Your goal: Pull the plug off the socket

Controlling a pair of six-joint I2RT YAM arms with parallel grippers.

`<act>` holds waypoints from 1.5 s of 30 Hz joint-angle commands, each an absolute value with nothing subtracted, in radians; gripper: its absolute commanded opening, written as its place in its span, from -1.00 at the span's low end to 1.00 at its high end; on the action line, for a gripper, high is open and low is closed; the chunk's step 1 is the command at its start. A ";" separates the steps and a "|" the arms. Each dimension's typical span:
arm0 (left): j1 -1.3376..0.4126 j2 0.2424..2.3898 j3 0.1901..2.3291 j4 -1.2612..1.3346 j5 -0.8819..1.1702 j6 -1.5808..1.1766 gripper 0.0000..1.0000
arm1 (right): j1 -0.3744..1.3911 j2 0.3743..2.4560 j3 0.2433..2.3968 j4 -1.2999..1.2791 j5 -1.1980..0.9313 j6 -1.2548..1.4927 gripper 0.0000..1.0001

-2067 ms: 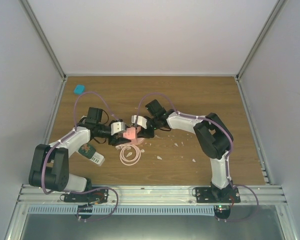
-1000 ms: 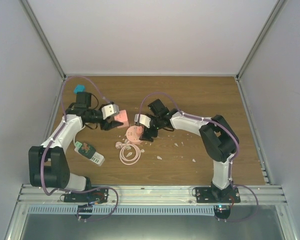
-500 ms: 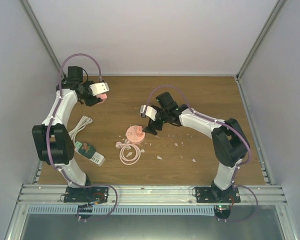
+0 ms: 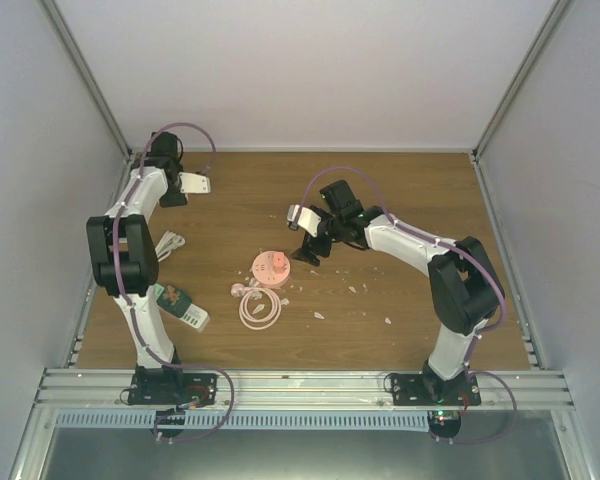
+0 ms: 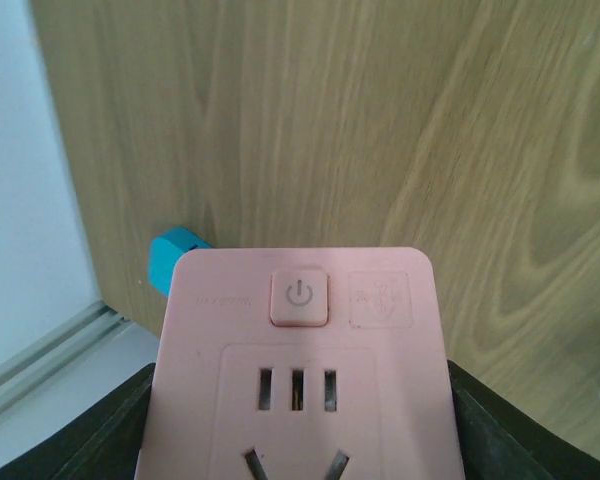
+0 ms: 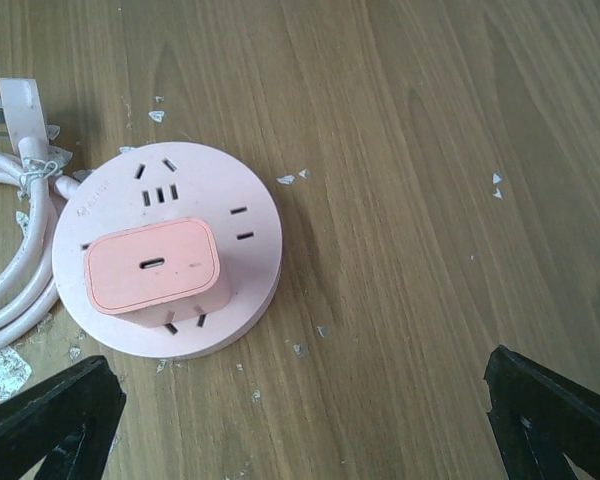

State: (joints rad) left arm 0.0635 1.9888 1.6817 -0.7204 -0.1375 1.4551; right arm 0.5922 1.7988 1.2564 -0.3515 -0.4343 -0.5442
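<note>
2 grippers and 1 counter [image 4: 410,190], listed as found.

- 1 left gripper [image 4: 198,185]: raised at the far-left corner and clamped on the 2 sides of a pink square socket block [image 5: 298,380]. The block's face shows 1 power button and several pin slots.
- 1 right gripper [image 4: 312,250]: fingers spread wide, holding nothing. It hangs just right of the round pink socket [image 6: 170,260], apart from it.
- 1 round pink socket: lies flat near the middle of the counter, with 1 pink cube plug [image 6: 158,275] seated in it. The plug has a slot-shaped port on its top face.
- 1 white cord [image 4: 260,310]: coiled on the near side of the round socket, touching it.
- 1 teal block [image 5: 176,262]: on the wood by the left edge, just beyond the held block.
- 1 green-and-white object [image 4: 180,306]: near the left edge, well apart from the round socket.
- 1 white cable [image 4: 166,245]: beside the left arm's upright link.
- White flecks [image 4: 365,290]: scattered around the round socket and to its right.

Edges: metal rails [image 4: 502,250] and white walls close the left, far and right sides. The left gripper sits near the corner rail, apart from it. Bare wood runs from the right gripper to the far and right rails.
</note>
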 commanded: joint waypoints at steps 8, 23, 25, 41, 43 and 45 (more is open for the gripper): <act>0.051 2.097 1.690 -0.485 -0.377 1.716 -0.49 | 0.576 1.786 1.247 -0.358 -0.457 -0.540 0.97; 0.022 2.187 1.702 -0.394 -0.437 1.857 -0.28 | 0.551 1.783 1.244 -0.360 -0.471 -0.538 0.97; 0.022 2.198 1.709 -0.388 -0.442 1.872 -0.15 | 0.548 1.783 1.244 -0.358 -0.471 -0.537 0.97; 0.017 2.129 1.764 -0.454 -0.332 1.764 0.98 | 0.542 1.786 1.243 -0.358 -0.470 -0.537 0.98; 0.018 2.095 1.774 -0.487 -0.274 1.704 0.98 | 0.540 1.784 1.241 -0.357 -0.467 -0.538 0.98; 0.020 2.056 1.785 -0.518 -0.201 1.625 0.98 | 0.540 1.781 1.241 -0.355 -0.465 -0.538 0.98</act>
State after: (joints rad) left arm 0.0235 2.1731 1.7355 -0.4698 -0.3351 1.7634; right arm 0.5476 1.7988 1.2560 -0.3515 -0.4538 -0.5438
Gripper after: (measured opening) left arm 0.990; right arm 0.988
